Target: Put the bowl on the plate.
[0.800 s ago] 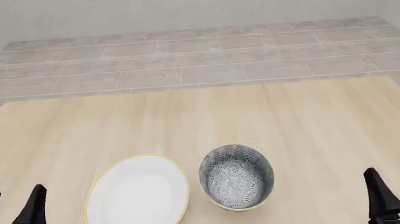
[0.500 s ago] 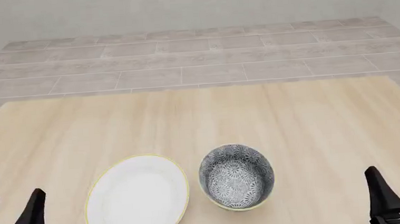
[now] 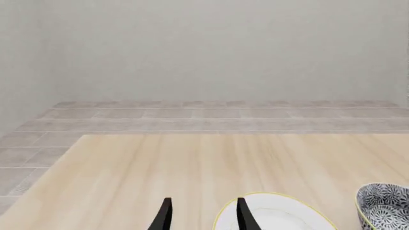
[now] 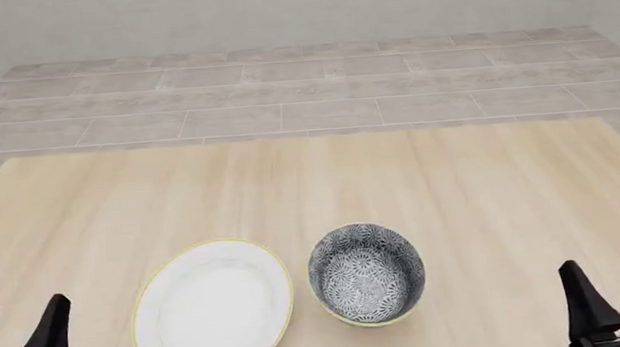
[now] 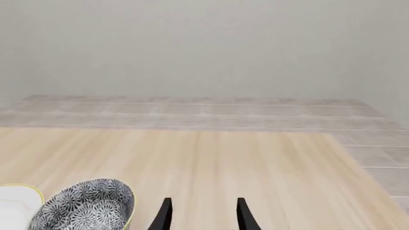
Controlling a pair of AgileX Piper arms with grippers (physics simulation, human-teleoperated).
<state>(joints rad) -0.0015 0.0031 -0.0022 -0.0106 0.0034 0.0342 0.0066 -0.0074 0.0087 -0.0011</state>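
The bowl (image 4: 366, 273), dark grey and white floral with a pale rim, stands upright on the wooden table (image 4: 311, 190) near its front, just right of centre. Right beside it on the left lies the flat white plate (image 4: 212, 308) with a thin yellow rim; their rims nearly touch. My left gripper (image 4: 16, 331) is open at the front left corner, well left of the plate. Open too, my right gripper (image 4: 615, 290) sits at the front right, far right of the bowl. In the left wrist view the plate (image 3: 275, 215) and bowl (image 3: 385, 206) show; in the right wrist view the bowl (image 5: 86, 207) shows.
Pale wooden tabletop stretches back to a far edge (image 4: 307, 138), with grey tiled floor (image 4: 304, 92) and a plain wall beyond. Nothing else stands on the table.
Both grippers have sunk slightly lower in the front view, and the right one has shifted a little left. Bowl and plate have not moved.
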